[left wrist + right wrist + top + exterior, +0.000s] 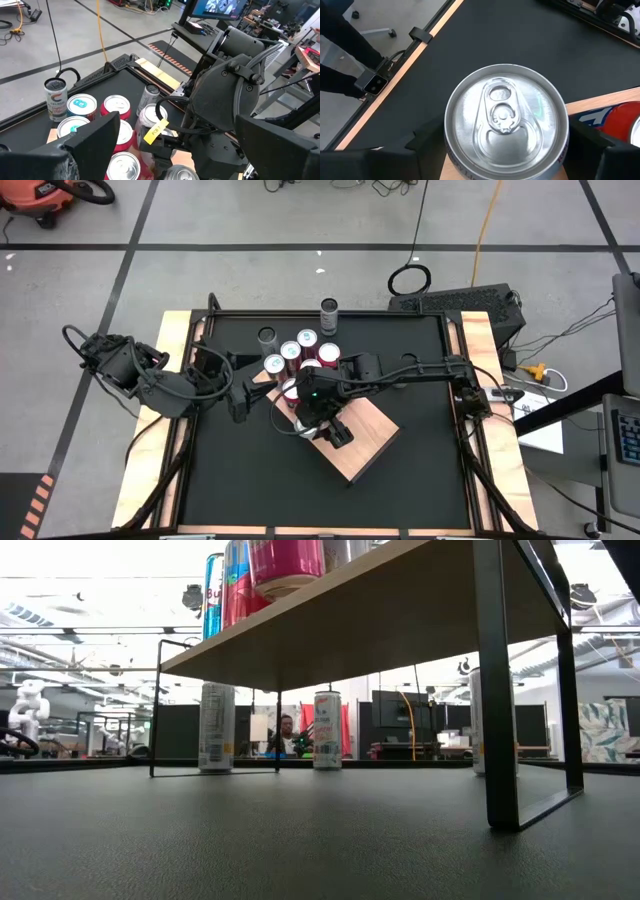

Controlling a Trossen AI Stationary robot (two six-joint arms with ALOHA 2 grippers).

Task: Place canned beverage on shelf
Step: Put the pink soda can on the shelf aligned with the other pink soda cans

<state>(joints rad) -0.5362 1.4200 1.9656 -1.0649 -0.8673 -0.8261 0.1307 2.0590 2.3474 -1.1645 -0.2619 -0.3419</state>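
Already several cans (300,352) stand on the shelf (365,442). Between the right gripper (506,150) fingers sits one more silver can (506,119), gripped, over the shelf's edge; release remains. Beside them, the left gripper (243,402) waits, fingers fully spread and empty.

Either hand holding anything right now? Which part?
Right hand grips a silver-topped can by its sides just below the rim, over the shelf. Left hand is open and holds nothing.
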